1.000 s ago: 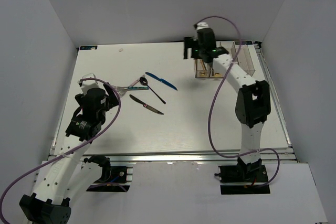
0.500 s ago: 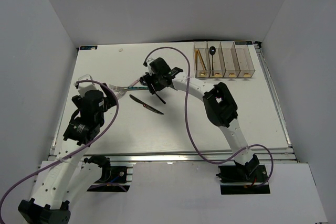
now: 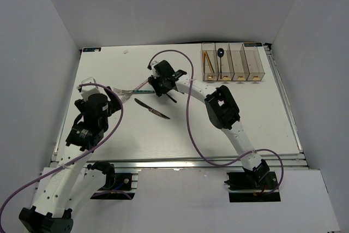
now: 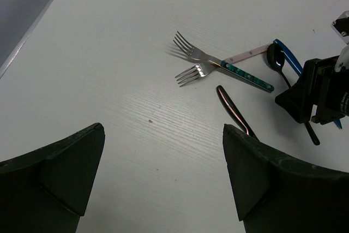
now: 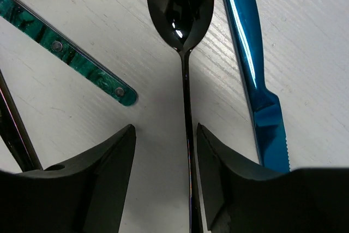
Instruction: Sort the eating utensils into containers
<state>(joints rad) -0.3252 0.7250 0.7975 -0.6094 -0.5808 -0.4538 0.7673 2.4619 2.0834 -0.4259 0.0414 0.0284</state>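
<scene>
In the right wrist view my right gripper [image 5: 165, 135] is down at the table, and its fingers stand open on either side of the thin handle of a black spoon [image 5: 180, 1]. A blue knife [image 5: 248, 53] lies just to the right. A green fork handle [image 5: 71, 53] lies to the left. My left gripper [image 4: 163, 129] hangs open and empty over bare table, short of two crossed forks [image 4: 192, 61] and a dark knife [image 4: 232, 110]. The containers [image 3: 253, 61] stand at the back right. They hold orange chopsticks [image 3: 207, 58] and another black spoon [image 3: 220, 53].
The right arm [image 3: 218, 105] arches across the table's middle, with its purple cable [image 3: 188, 129] looping beside it. White walls close in the table on three sides. In the left wrist view the right gripper [image 4: 319, 94] stands just right of the dark knife.
The right arm has swung from the containers across to the utensils and settled over the black spoon. Its jaws have narrowed around the handle. The left arm has barely moved.
</scene>
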